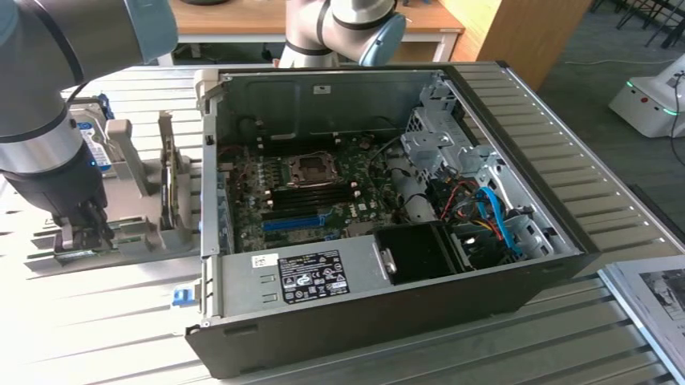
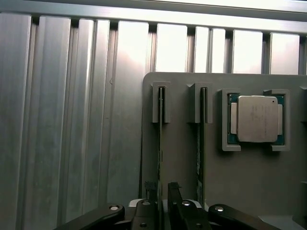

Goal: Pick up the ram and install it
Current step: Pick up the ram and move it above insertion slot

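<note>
While the exterior view is showing your gripper (image 1: 88, 234) low at the holder (image 1: 150, 245) beside the case (image 1: 374, 321), the wrist view is showing fingers (image 2: 174, 194) spread, straddling the ram (image 2: 159, 143), CPU (image 2: 257, 118) nearby.

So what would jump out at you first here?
The big open computer case in the middle, insides showing. At the exterior view's left the robot arm reaches down to a grey holder, its pincer straddling a thin ram stick near a shiny square chip.

Slatted metal table (image 1: 107, 337): open computer case (image 1: 374, 321), grey parts holder (image 1: 139, 237), printed sheet (image 1: 653, 301).
</note>
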Tool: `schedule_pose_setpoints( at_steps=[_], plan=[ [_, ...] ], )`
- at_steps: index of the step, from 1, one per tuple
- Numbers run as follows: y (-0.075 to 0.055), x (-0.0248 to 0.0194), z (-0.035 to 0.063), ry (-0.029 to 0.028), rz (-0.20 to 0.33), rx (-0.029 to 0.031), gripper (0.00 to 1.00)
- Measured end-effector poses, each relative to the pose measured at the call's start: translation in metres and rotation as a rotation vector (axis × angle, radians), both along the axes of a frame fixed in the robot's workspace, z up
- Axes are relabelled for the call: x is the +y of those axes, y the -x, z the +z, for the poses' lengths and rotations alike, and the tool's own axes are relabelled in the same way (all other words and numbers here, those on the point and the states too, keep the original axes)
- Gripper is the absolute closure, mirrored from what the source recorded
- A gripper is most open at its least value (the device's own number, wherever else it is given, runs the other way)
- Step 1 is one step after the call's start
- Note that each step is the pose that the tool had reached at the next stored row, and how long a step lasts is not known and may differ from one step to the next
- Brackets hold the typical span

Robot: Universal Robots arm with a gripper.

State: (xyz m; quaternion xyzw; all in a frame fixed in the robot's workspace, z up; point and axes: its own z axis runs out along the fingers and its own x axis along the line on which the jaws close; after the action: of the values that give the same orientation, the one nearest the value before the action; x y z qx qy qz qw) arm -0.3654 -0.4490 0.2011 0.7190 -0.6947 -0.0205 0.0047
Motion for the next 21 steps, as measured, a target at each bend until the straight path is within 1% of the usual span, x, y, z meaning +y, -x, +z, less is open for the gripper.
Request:
schedule_pose_setpoints(
  at_steps=[12,21],
  plan=[
    [0.0000,0.0001,-0.0021,0.0001,0.000,0.0001,0.76],
    [0.0000,0.0001,-0.0008,0.0000,0.000,0.0002,0.76]
  ],
)
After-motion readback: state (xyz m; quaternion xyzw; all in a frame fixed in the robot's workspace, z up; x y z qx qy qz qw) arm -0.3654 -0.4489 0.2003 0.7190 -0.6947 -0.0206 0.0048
